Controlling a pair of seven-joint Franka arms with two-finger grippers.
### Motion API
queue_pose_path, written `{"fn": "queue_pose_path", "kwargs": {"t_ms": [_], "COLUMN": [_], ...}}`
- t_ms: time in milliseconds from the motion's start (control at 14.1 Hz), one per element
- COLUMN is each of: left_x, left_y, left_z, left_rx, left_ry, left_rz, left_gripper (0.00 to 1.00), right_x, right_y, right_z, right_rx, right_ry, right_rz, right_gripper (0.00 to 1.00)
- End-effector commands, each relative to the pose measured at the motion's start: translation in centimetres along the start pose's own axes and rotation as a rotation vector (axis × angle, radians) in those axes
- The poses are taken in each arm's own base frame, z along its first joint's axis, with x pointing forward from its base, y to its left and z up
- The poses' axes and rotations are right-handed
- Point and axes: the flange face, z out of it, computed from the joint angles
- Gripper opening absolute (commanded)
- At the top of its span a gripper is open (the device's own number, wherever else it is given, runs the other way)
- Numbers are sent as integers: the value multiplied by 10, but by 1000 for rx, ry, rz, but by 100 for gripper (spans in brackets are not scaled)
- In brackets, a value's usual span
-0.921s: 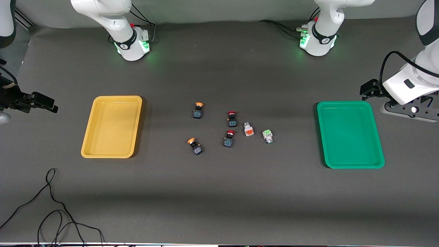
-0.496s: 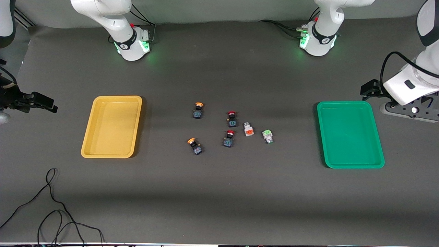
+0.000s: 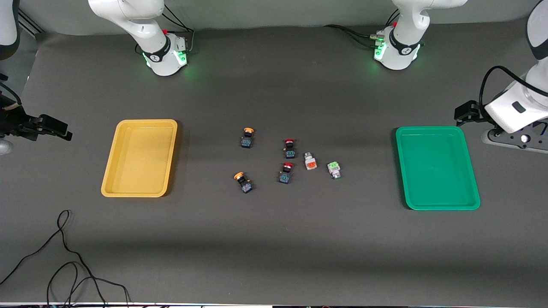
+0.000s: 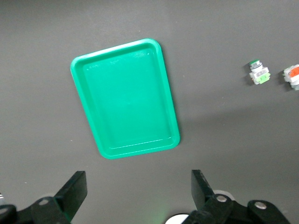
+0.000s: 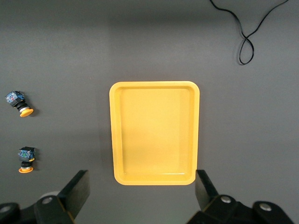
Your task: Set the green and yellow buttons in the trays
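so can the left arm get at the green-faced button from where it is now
Probably yes. The left end effector hangs open past the green tray, which lies between it and the green-faced button. The tray is shallow, and the button stands apart from its neighbours.

A wide table covered in dark grey matte cloth (image 3: pixel 274 248) fills nearly the whole scene, its surface flat and evenly lit, with a softer, darker band of shade running across it nearer the front camera. A thin black cable (image 3: pixel 64 256) lies in loose loops on the cloth at the right arm's end of the table, close to the front edge. Along the top, a pale grey wall strip (image 3: pixel 274 13) meets the cloth. Green glows tint the cloth there.
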Motion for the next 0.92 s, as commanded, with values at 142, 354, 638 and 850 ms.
{"fn": "queue_pose_path", "kwargs": {"t_ms": [142, 354, 638, 850], "left_x": [30, 54, 87, 92], "left_y": [114, 165, 201, 209], "left_z": [24, 61, 137, 189], "left_rx": [-51, -68, -95, -107], "left_ry": [-37, -48, -77, -100], "left_rz": [-177, -238, -245, -280], "left_gripper": [99, 99, 100, 100], "right_x": [-12, -24, -56, -109], "right_y": [-67, -141, -259, -361], "right_z": [2, 19, 68, 112], "right_rx": [-11, 15, 27, 30], "right_ry": [-11, -32, 9, 30], "right_rz": [-82, -17, 80, 136], "right_gripper": [100, 100, 100, 100]}}
